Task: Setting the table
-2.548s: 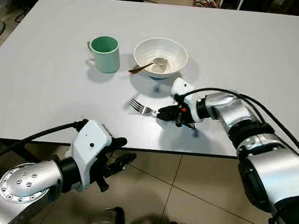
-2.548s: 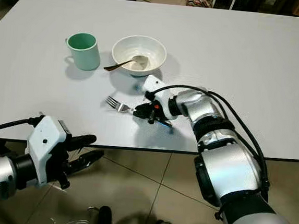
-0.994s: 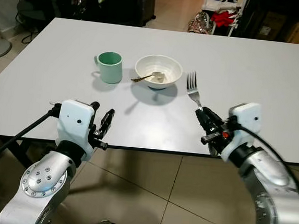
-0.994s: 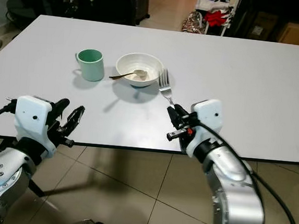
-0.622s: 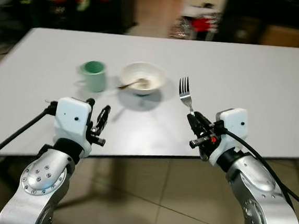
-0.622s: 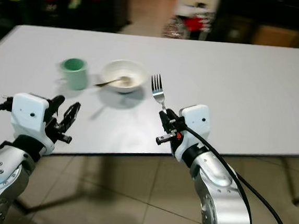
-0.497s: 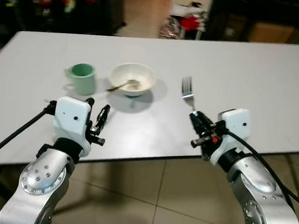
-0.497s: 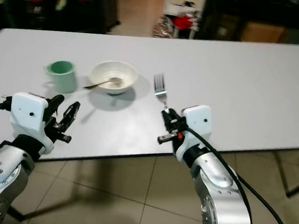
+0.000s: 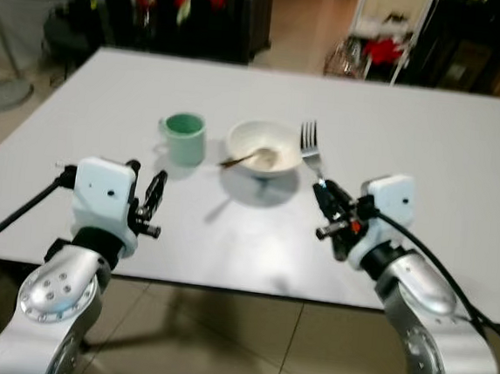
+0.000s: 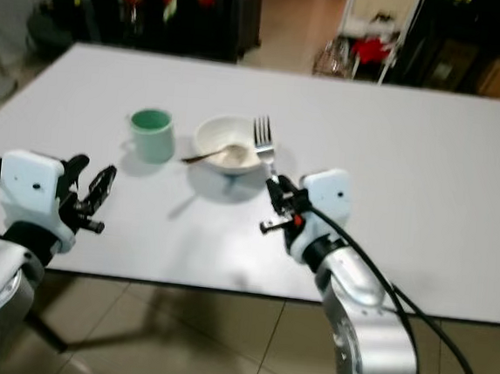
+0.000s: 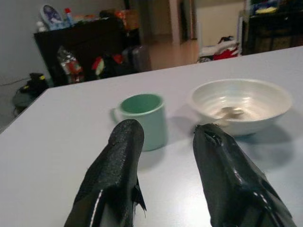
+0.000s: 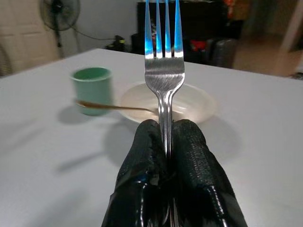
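Note:
My right gripper (image 9: 327,204) is shut on the handle of a silver fork (image 9: 310,149), tines pointing up and away, held above the near part of the white table (image 9: 462,162). In the right wrist view the fork (image 12: 164,71) stands between the two black fingers (image 12: 191,156). A white bowl (image 9: 264,148) with a brown-handled spoon (image 9: 239,160) in it sits left of the fork, and a green mug (image 9: 185,138) stands left of the bowl. My left gripper (image 9: 155,196) is open and holds nothing, raised over the table's near left edge, pointing toward the mug (image 11: 141,118) and bowl (image 11: 241,104).
Dark furniture and clutter (image 9: 186,11) stand beyond the table's far edge. A fan base (image 9: 0,91) is on the floor at the far left. Tiled floor (image 9: 245,344) lies below the table's near edge.
The whole view has shifted and tilted, so the camera moved. Both arms hold about the same raised pose, the fork still in my right gripper.

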Controlling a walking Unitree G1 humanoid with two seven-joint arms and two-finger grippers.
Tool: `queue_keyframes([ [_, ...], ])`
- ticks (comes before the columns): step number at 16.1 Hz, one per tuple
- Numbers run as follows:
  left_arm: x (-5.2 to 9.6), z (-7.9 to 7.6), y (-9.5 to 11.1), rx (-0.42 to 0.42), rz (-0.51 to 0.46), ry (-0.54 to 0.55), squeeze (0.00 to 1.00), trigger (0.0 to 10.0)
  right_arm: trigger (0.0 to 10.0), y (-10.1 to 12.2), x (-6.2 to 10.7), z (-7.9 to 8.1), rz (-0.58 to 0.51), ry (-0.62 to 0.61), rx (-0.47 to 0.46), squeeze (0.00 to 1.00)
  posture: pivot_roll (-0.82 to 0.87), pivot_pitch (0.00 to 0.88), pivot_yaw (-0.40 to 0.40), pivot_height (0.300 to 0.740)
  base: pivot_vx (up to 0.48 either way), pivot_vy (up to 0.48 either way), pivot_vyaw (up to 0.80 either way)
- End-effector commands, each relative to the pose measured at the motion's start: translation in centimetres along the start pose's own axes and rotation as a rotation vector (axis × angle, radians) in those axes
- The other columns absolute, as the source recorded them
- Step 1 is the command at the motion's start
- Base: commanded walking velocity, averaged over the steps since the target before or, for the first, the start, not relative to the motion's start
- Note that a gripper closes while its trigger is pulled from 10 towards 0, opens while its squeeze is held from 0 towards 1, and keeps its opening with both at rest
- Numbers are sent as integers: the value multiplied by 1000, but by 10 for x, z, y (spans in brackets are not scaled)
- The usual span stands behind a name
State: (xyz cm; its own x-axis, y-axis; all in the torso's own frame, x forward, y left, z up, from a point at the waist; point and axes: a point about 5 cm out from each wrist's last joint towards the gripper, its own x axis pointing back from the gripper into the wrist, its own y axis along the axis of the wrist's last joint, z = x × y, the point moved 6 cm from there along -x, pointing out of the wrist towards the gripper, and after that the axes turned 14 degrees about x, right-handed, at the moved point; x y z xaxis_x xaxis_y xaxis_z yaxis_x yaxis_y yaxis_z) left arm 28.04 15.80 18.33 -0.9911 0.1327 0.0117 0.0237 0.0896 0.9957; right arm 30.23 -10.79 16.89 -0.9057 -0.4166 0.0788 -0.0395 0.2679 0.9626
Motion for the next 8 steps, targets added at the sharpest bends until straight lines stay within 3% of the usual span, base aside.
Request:
queue_keyframes([
  [1,1,-5,-2,1,11,-26,0,10000,10000,3,1,-5,-8,-21,6,0,-10,21,10,740,281,0,0],
  [8,1,-4,-3,-36,24,-54,0,10000,10000,16,-8,-11,-21,-31,37,0,3,25,9,740,280,0,0],
])
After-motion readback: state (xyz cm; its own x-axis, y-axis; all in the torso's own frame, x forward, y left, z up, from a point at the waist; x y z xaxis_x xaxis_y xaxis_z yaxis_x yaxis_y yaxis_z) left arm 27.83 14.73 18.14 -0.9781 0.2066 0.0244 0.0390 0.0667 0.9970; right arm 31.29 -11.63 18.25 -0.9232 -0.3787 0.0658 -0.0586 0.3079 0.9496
